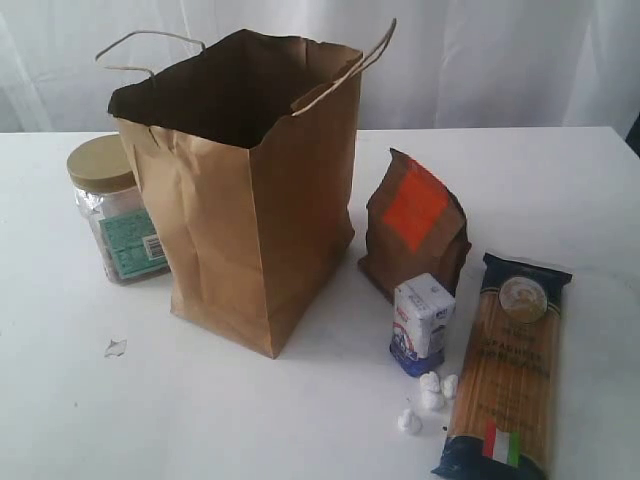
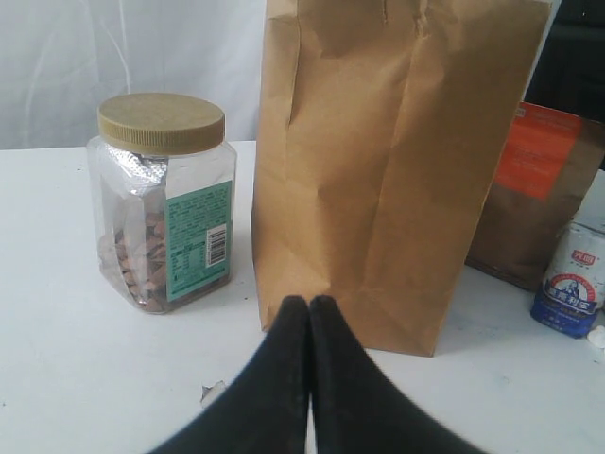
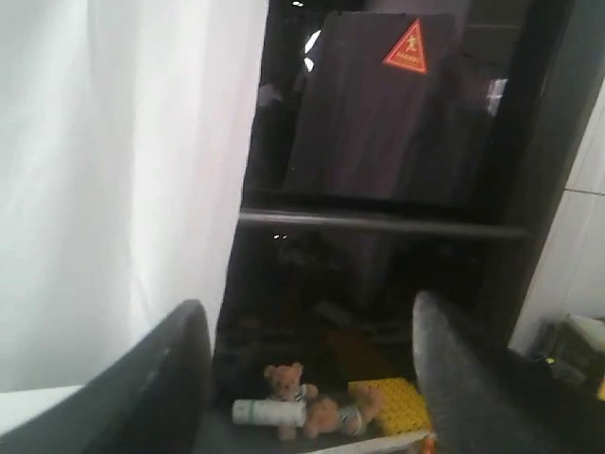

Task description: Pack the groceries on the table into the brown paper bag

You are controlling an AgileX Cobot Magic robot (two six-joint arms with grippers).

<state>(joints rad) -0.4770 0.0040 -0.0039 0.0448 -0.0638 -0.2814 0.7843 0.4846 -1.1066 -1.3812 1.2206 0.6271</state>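
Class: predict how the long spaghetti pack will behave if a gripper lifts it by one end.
The spaghetti pack lies flat, long and narrow, so it would probably tilt or swing. Its film wrap may be slippery. The thin strands inside could snap if squeezed hard.

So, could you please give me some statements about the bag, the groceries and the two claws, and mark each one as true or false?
1. The brown paper bag stands upright with its mouth open. True.
2. The tan-lidded jar lies on its side. False: it stands upright beside the bag, with its lid on.
3. The left claw is shut and holds nothing. True.
4. The spaghetti pack is inside the bag. False: it lies flat on the table.
5. The right claw holds one of the groceries. False: it is open and empty.
6. The small carton stands next to the brown pouch. True.
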